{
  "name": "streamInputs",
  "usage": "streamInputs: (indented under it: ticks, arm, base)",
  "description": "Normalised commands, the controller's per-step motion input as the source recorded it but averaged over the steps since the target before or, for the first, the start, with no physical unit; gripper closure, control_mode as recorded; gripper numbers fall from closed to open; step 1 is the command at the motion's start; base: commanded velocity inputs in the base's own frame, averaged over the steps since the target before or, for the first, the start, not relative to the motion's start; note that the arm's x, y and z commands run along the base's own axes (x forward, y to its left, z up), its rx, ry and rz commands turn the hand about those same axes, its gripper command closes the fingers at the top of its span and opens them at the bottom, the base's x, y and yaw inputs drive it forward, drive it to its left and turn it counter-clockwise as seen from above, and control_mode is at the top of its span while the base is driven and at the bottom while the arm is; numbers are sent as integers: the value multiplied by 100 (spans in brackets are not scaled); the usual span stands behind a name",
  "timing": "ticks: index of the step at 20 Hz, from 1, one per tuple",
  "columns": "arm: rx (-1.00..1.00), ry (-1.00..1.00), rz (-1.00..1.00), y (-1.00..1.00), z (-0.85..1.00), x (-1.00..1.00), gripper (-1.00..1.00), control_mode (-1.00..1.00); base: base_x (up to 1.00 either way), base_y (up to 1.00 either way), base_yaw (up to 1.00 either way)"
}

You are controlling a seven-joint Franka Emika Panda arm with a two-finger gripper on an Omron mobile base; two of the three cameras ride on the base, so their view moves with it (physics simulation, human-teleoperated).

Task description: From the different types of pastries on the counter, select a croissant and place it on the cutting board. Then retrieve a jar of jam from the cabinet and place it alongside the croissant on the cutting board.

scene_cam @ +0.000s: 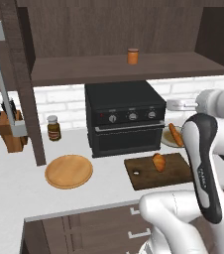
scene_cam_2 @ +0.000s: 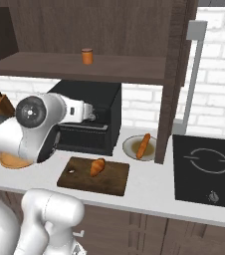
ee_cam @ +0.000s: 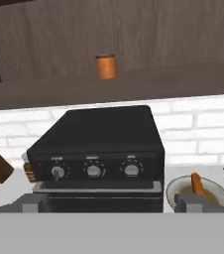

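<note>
Right now: 1 croissant (scene_cam: pixel 158 162) lies on the cutting board (scene_cam: pixel 146 177), roughly mid-board, and the board's hole sits near its left corner in the left base view. Board rests on the counter (scene_cam: pixel 15 183), just in front of the black oven (scene_cam: pixel 125 119).

Pastries, 2 total: the croissant on the board, plus 1 longer thin loaf (scene_cam_2: pixel 143 145) lying in a shallow round bowl (scene_cam_2: pixel 132 148) to the right of the oven. Same loaf shows in the hand view, lower right.

Jars, 2 total: 1 orange jar of jam (scene_cam: pixel 133 56) upright on the cabinet (scene_cam: pixel 109 30) shelf, alone there, above the oven. 1 dark jar w/ yellow label (scene_cam: pixel 54 128) on the counter left of the oven, by the cabinet's upright post.

Other counts: 1 round light wooden plate (scene_cam: pixel 69 171) on the counter, left of the board and apart from it. 1 knife block (scene_cam: pixel 9 130) at far left w/ several dark handles sticking up. Oven has 3 knobs across its front. 1 black cooktop (scene_cam_2: pixel 206 169) at the far right in the right base view.

Gripper (scene_cam_2: pixel 90 112): raised in front of the oven, clearly higher than the oven top, well above the board, near the height of the jam shelf. Holding nothing. Fingers clear at the bottom edge of the hand view; they're wide apart. Hand view faces the oven front w/ the jam jar high at centre.
</note>
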Motion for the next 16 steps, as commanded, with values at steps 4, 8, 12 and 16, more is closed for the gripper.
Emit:
streamInputs:
  ticks: [4,8,12,16]
  arm:
    - [-4,-2,0,22,100,0,-100,-100]
    - [-5,-2,0,19,99,0,-100,-100]
    - [-6,-18,1,9,57,15,-100,-100]
    - [-10,-30,2,11,27,28,-100,-100]
  base:
    - [0,0,0]
    - [0,0,0]
    - [0,0,0]
    - [0,0,0]
